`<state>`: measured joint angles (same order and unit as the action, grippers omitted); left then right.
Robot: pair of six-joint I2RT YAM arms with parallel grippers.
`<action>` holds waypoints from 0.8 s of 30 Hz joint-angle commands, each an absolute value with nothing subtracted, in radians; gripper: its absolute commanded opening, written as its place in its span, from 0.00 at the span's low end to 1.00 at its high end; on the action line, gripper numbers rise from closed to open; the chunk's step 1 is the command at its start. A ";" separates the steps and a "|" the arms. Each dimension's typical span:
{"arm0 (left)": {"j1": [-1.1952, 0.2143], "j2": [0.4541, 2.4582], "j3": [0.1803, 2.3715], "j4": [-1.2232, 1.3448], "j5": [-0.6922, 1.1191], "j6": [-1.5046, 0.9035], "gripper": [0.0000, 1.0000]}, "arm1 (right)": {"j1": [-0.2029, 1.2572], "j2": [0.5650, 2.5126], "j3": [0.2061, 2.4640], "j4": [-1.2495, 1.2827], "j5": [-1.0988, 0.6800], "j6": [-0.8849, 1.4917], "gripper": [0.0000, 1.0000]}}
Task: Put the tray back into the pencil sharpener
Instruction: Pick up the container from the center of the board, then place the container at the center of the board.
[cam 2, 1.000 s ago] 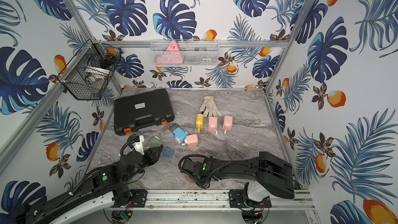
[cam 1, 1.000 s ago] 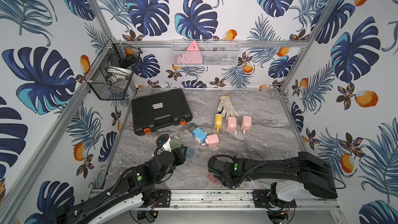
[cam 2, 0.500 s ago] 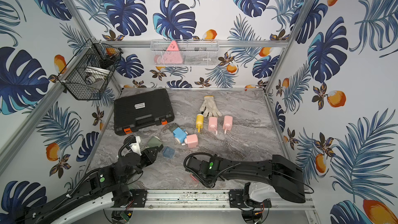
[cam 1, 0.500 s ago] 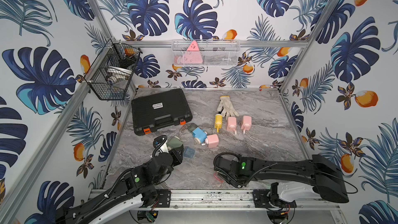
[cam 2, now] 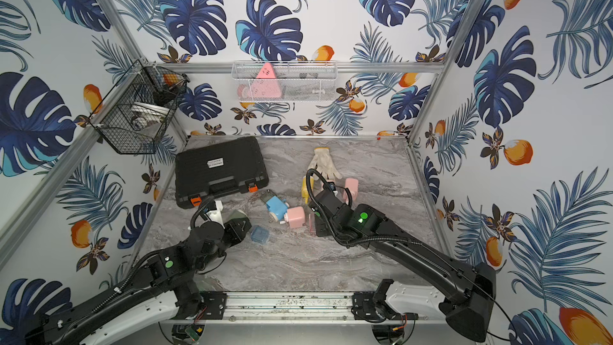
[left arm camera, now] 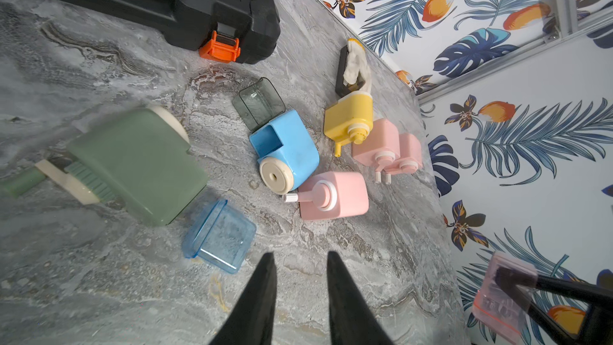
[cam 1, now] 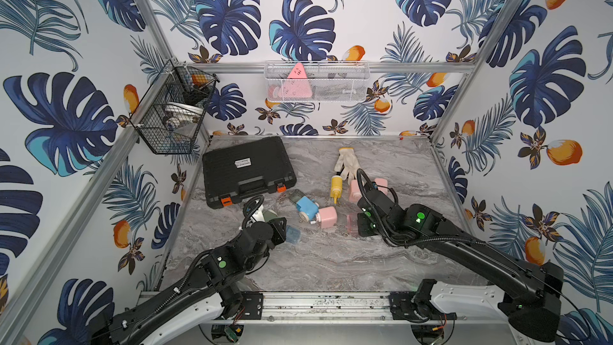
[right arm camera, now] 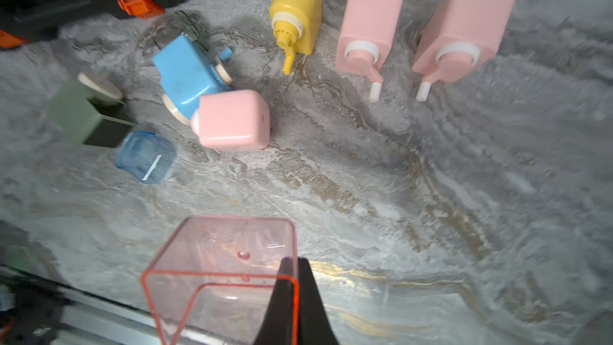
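1. Over to the right gripper [right arm camera: 291,262]: its jaws are pressed tight on one wall of the pink tray [right arm camera: 225,260], one finger inside the clear box and one outside
2. That pink tray hangs in the grip over the marble table [cam 1: 331,260], its open mouth turned toward the wrist camera; the left wrist view shows it raised, seen against the wall rather than the tabletop
3. Ahead of the tray and clearly apart from it sits the pink sharpener [right arm camera: 234,119], down on the marble and leaning right against the blue sharpener [right arm camera: 189,74]
4. Now the left gripper [left arm camera: 300,258]: fingers spread with a clear gap, nothing between them, only bare marble beneath
5. Just beside those fingertips lies the blue tray [left arm camera: 219,237], flat on the table; it looks to touch a corner of the green sharpener [left arm camera: 139,164], which lies on its side
6. Behind the blue sharpener a smoky grey tray [left arm camera: 258,104] stands right against its back end
7. Further out, the yellow sharpener [cam 1: 336,184] lies with its crank pointing at the pink one, and two more pink sharpeners [right arm camera: 368,24] lie side by side next to it
8. Past those, a white glove [cam 1: 346,164] lies flat near the back, and the black case [cam 1: 247,170] sits shut in the far left corner, orange latches facing the arms
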<state>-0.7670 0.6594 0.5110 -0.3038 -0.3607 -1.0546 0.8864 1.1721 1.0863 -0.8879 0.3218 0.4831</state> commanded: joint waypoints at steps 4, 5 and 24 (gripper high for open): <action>-0.561 0.710 0.550 -0.262 -0.179 -0.960 0.32 | 0.838 1.217 1.022 -0.821 0.211 0.019 0.00; -0.517 0.720 0.555 -0.254 -0.134 -0.952 0.32 | 0.838 1.218 0.998 -0.804 0.170 -0.039 0.00; -0.408 0.779 0.713 -0.378 -0.131 -0.738 0.38 | 0.859 1.519 0.899 -0.747 -0.061 -0.551 0.00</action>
